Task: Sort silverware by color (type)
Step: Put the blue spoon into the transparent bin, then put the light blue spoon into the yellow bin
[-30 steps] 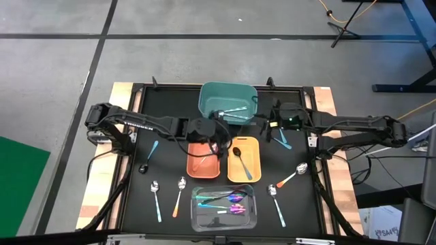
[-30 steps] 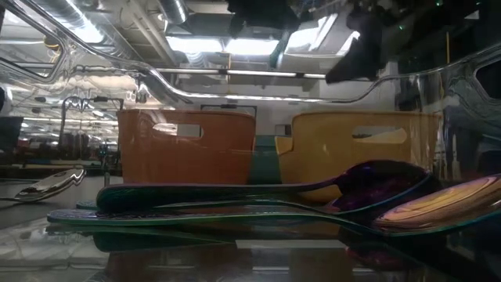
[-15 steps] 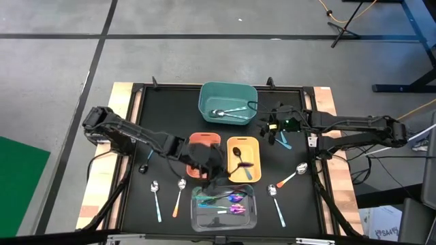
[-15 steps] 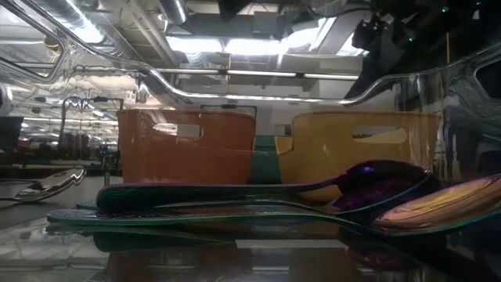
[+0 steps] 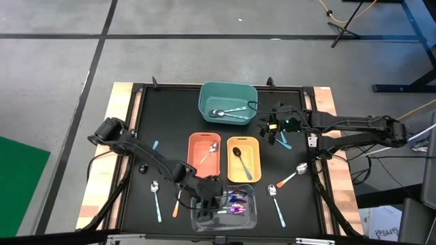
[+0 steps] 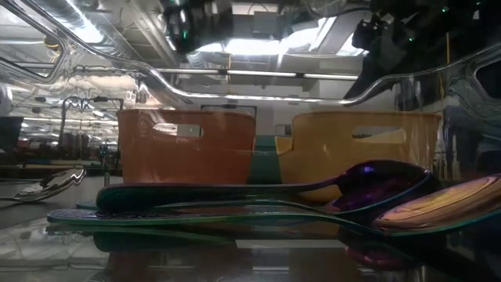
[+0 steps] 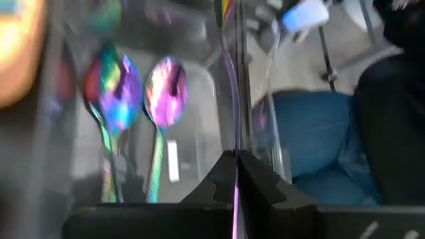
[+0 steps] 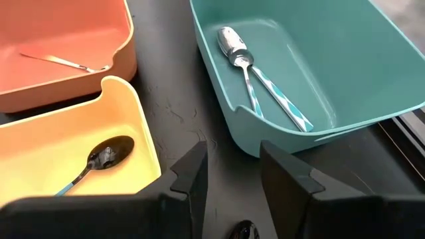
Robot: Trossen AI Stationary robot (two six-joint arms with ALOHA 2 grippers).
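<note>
Since the earlier frame, our left arm has swung from the teal bin down across the orange bin (image 5: 204, 156) to the clear bin (image 5: 251, 216) at the table's near edge. Left gripper (image 5: 212, 198) now hangs over that bin's rim, fingers (image 7: 262, 192) pressed together w/ a thin iridescent handle (image 7: 236, 189) pinched between them, so we're gripping one purple-teal utensil. Below it, three iridescent spoons (image 7: 143, 93) already lie in the clear bin.

Right gripper (image 5: 276, 133) waits near the teal bin (image 5: 227, 90), jaws apart, nothing in them; a teal-handled piece (image 5: 283, 142) lies just beside it.

Elsewhere: silver spoon w/ teal handle (image 8: 262, 83) in the teal bin, a silver piece (image 5: 210, 151) in the orange bin, black-headed spoon (image 5: 238, 160) in the yellow bin (image 5: 257, 167). Several spoons are unsorted on the mat on both sides of the clear bin.

Step in hand, as we judge it: drop the iridescent piece w/ its mates. To do it well, get the tip fully inside the walls, lower close to the others, then release; letting go at the rim risks it tipping out onto the mat.
</note>
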